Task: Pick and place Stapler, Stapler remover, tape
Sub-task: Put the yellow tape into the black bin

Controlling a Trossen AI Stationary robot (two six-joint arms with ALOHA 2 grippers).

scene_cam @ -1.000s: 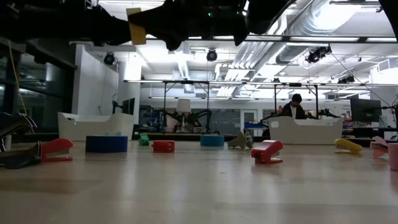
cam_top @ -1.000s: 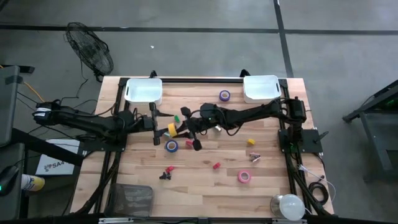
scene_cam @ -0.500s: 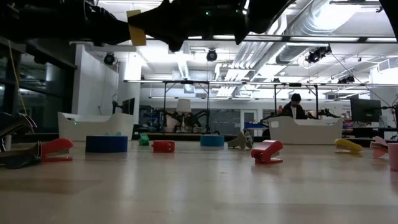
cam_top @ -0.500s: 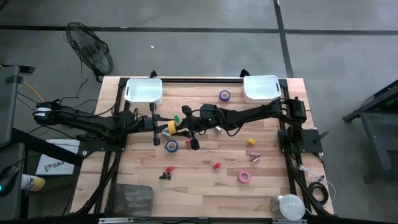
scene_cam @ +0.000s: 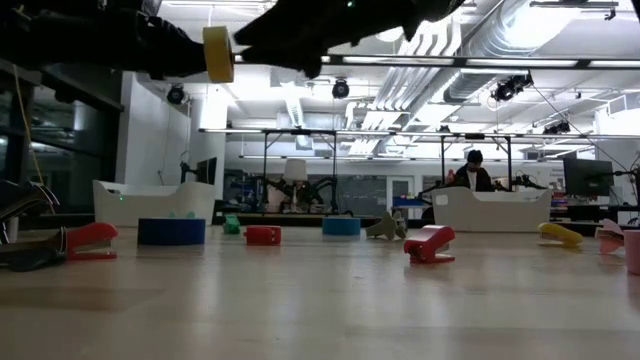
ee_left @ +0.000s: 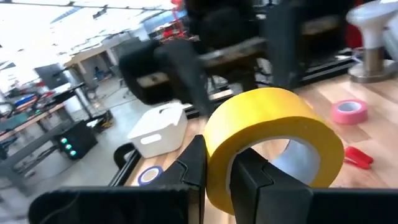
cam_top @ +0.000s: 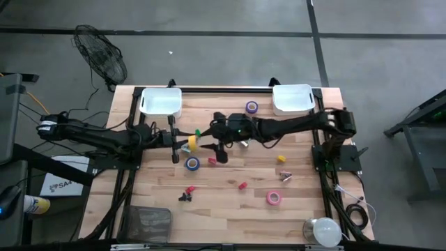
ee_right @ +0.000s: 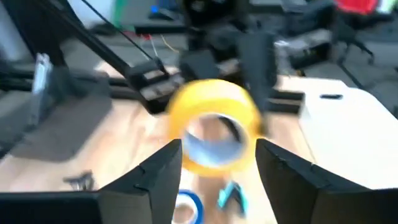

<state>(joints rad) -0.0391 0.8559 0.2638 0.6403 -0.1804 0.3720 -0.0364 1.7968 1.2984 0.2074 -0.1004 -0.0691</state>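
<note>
Yellow tape (ee_left: pixel 267 140) pinched by left fingers (ee_left: pixel 193 165), lifted off table (cam_top: pixel 230 202)

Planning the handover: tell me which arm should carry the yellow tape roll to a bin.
Left: its pincer already clamps the yellow tape roll; the right pincer is open, merely facing it.

A robotics lab: bare ceiling ducts (scene_cam: pixel 520 40) and strip lights above rows of workbenches (scene_cam: pixel 300 190) (a person (scene_cam: pixel 473 172) sits at one), a wooden tabletop (cam_top: pixel 230 202) on concrete floor.
</note>
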